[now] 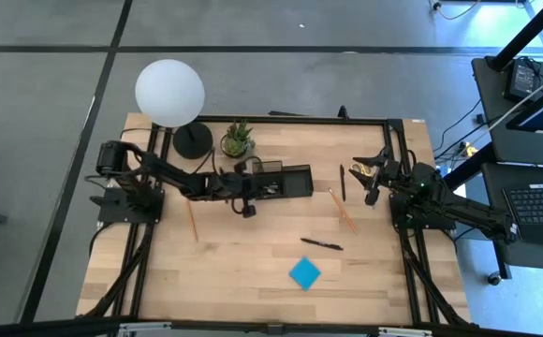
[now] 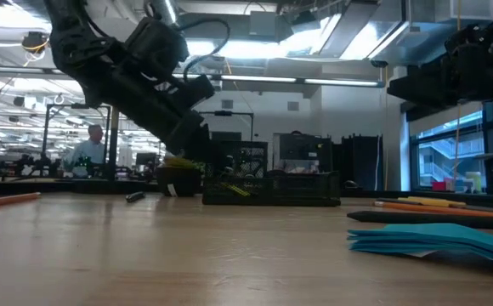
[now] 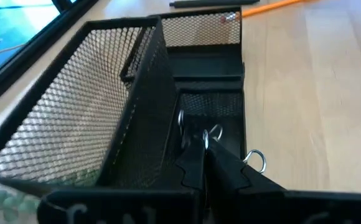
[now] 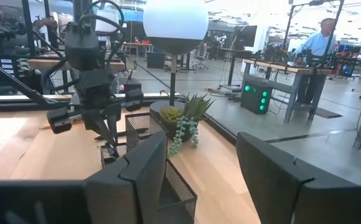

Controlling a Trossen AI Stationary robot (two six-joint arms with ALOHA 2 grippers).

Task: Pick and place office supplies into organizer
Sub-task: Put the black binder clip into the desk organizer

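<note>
I see the table (image 1: 253,271) filling the middle of the high view, pale wood with a black frame. The lamp (image 1: 169,91) stands at its upper left, its white globe over a round black base, and the plant (image 1: 238,140) sits just to the right of that base. Right of the plant, in the upper middle, lies the organizer (image 1: 290,181), a black mesh tray.

My left arm reaches from the left edge across to the tray's left end. The left gripper (image 3: 204,163) hangs over a compartment with its fingers pressed together on a black clip (image 3: 213,149); wire loops show beside the tips in the left wrist view. The tray's tall mesh wall rises close beside the fingers.

My right arm waits at the right edge of the high view. The right gripper (image 4: 199,180) stands with fingers apart, nothing between them, looking across at the lamp, plant and the other arm.

On the open wood, a blue pad (image 1: 304,272) lies lower middle. A black pen (image 1: 321,244) lies just above it, a second pen (image 1: 343,182) stands upright in the frame right of the tray, and an orange pencil (image 1: 341,210) slants beside it. Another pencil (image 1: 193,220) lies left of centre, below the left arm. Scissors (image 1: 363,167) with yellow handles rest near the right gripper.
</note>
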